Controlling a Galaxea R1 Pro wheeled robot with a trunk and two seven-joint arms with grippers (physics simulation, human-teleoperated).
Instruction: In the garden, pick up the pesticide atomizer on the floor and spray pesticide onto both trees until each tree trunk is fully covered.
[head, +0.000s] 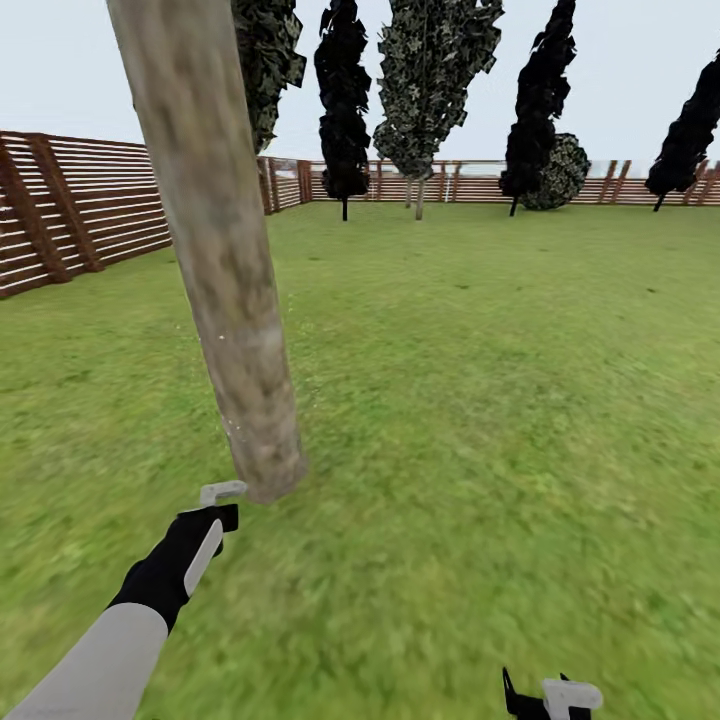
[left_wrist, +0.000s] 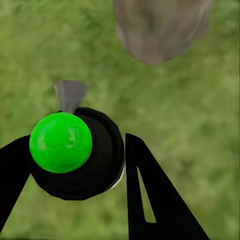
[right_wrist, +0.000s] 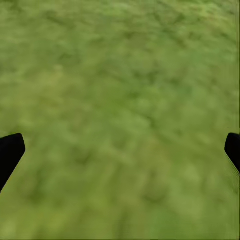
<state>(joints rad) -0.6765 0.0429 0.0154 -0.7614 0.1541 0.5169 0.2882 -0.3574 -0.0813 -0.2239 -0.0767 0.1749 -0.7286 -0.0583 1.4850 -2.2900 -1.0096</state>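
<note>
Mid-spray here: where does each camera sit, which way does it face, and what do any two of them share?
Head view: from the head, forward and down over the lawn to the fence; tree trunk close ahead; left gripper near its base, right gripper at the frame's bottom edge.
Left wrist view: along the fingers, shut on the pesticide atomizer.
Right wrist view: down at grass between open fingertips.
Shared: head and left wrist both show the trunk's base.

We are outdoors in a fenced garden: green lawn (head: 480, 400) all around. A red-brown slatted wooden fence (head: 90, 210) encloses it (tall trees (head: 432, 80) along the far side).
</note>
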